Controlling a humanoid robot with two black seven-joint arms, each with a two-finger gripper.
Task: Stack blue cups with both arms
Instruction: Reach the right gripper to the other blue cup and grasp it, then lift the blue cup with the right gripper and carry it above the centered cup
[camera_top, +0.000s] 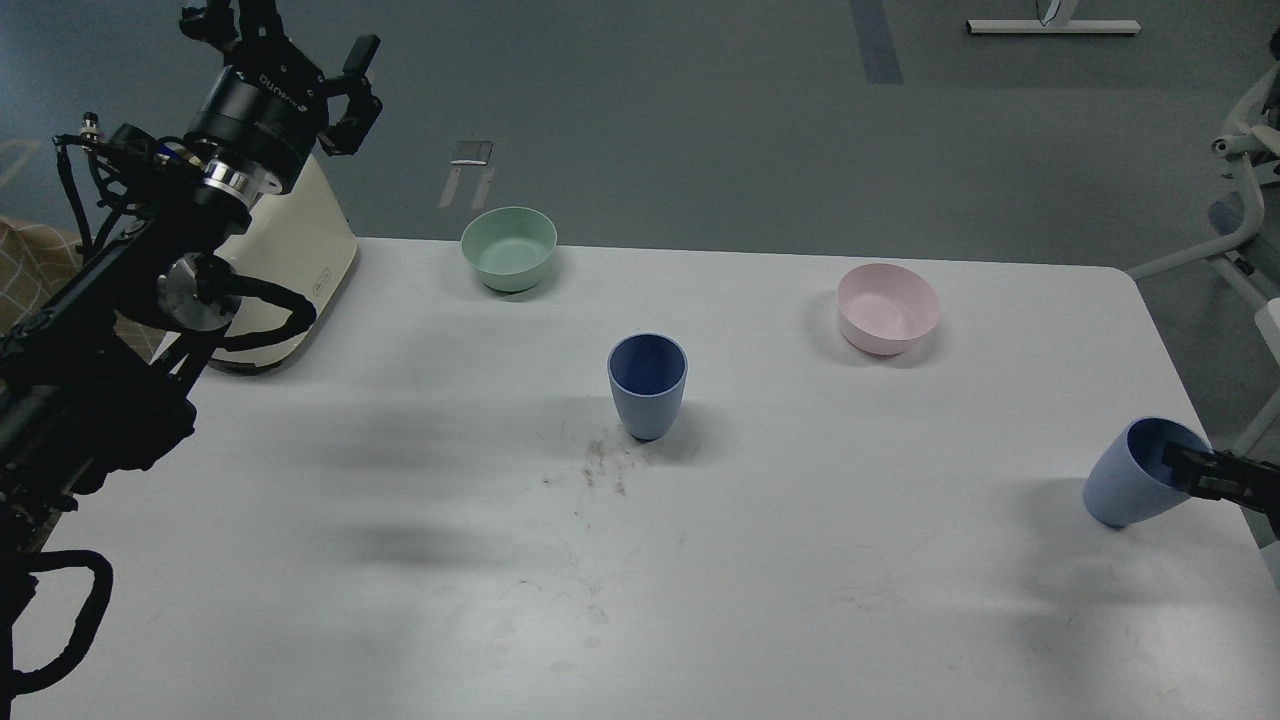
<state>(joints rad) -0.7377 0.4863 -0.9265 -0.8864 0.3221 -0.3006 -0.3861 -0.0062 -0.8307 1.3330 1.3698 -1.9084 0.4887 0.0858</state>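
One blue cup (647, 385) stands upright in the middle of the white table (400, 520). A second blue cup (1130, 480) is tilted near the table's right edge, its mouth turned to the right. My right gripper (1195, 470) comes in from the right edge and grips this cup's rim, with one finger inside the mouth. My left gripper (290, 40) is raised high at the far left, above the table's back corner. Its fingers are spread apart and hold nothing.
A mint-green bowl (509, 248) sits at the back, left of centre. A pink bowl (888, 308) sits at the back right. A cream appliance (290, 260) stands at the back left corner under my left arm. A chair base (1240, 200) is off the table's right side.
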